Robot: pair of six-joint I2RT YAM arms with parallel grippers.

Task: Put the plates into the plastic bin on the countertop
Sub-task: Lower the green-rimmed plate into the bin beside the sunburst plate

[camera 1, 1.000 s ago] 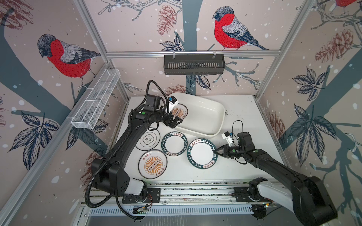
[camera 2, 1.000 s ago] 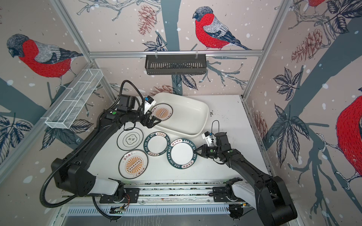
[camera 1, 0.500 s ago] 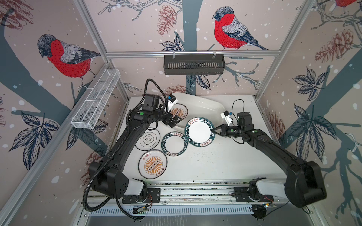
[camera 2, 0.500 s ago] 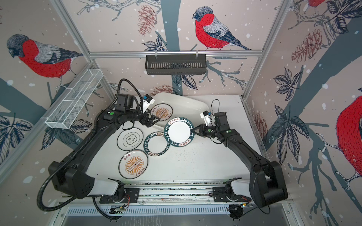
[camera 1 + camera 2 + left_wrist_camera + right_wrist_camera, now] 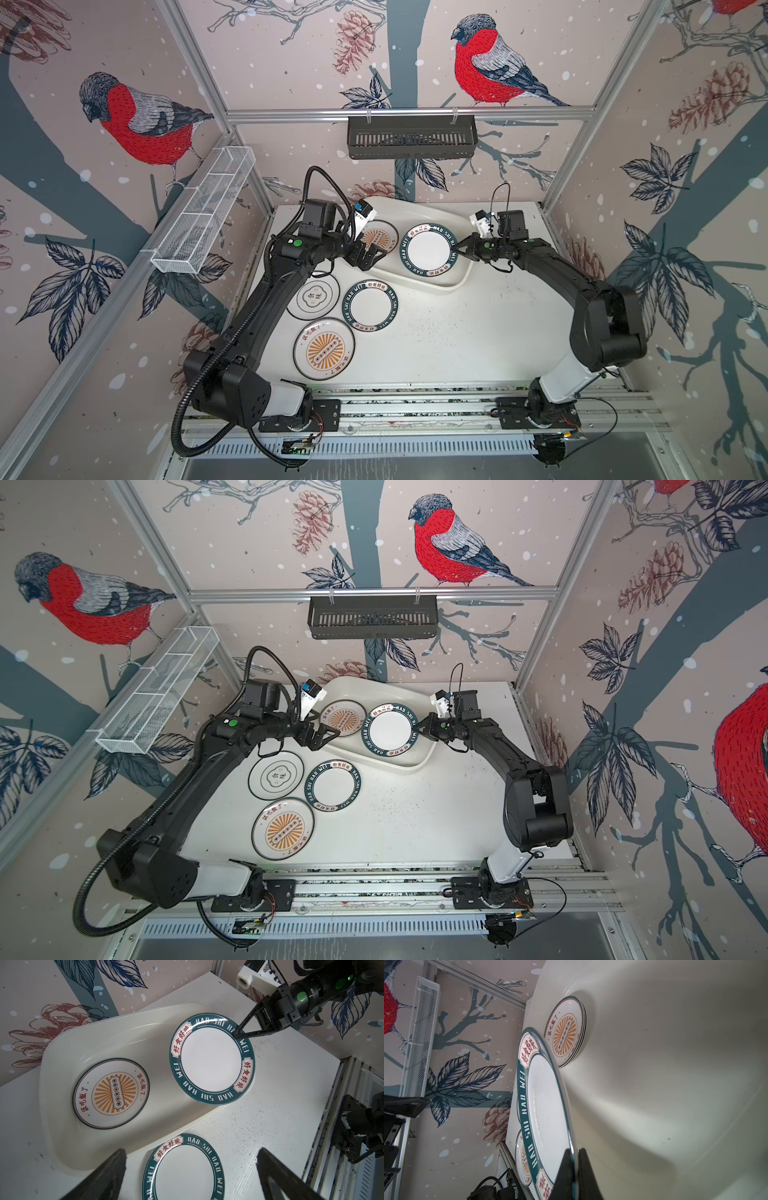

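The right gripper (image 5: 459, 252) is pinching the rim of a green-lettered plate (image 5: 428, 249), holding it just above the plastic bin (image 5: 440, 286), beside the sunburst plates (image 5: 566, 1032) already lying inside. That grip is looking thin to me. The plate is hanging from one edge, so it could slip. In the left wrist view it is overhanging the bin's wall, so letting go here might leave it propped or sliding out. The left gripper (image 5: 368, 255) is hovering wide open and empty by the bin's rim, and three more plates (image 5: 371, 306) are waiting on the speckled white countertop (image 5: 478, 332). Bullfinch wallpaper, a black basket (image 5: 411, 137) and a wire basket (image 5: 203, 216) are framing the booth.
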